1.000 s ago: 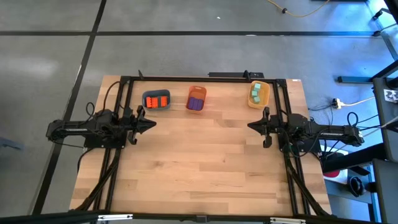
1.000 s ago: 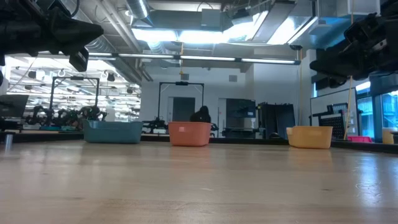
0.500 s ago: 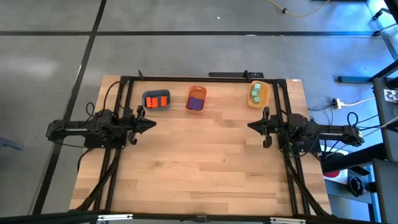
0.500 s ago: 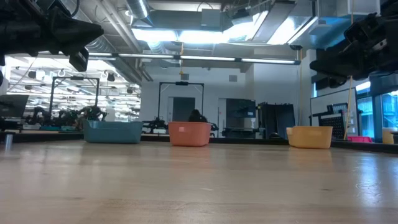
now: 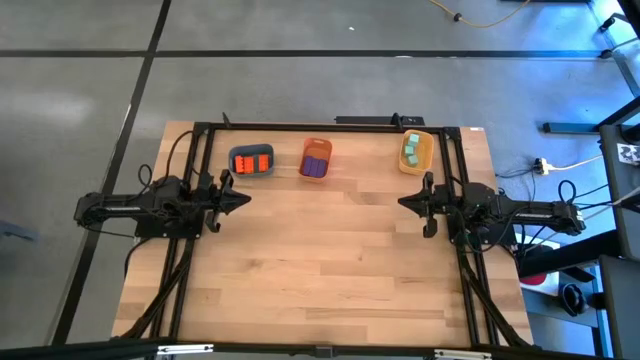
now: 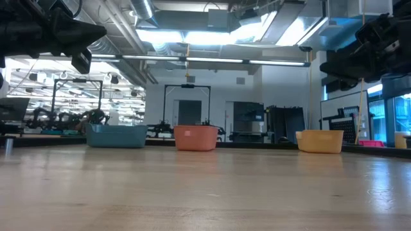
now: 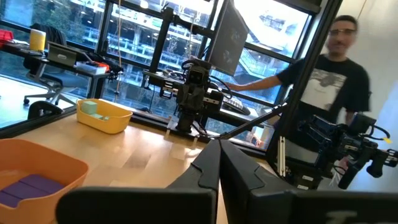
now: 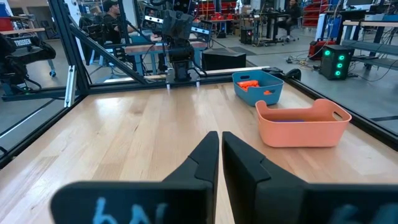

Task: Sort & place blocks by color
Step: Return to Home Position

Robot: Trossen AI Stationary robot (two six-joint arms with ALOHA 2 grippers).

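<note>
My left gripper [image 5: 243,199] and right gripper [image 5: 404,203] are pinched shut, empty, tips facing each other mid-frame. Above them in the frame lie the blocks. The orange-red bricks [image 5: 252,161] are in the blue-grey rounded tray [image 5: 232,160], nearest my left. The purple bricks [image 5: 316,166] are in the orange tray [image 5: 317,144]. The mint-green cubes [image 5: 411,150] are in the yellow tray [image 5: 427,152], nearest my right.

Bright ceiling lights [image 6: 192,37] (glaring windows [image 7: 283,18]).

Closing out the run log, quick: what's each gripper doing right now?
Left gripper: closed, holding nothing, over the table's left side.
Right gripper: closed, holding nothing, over its right side.
</note>
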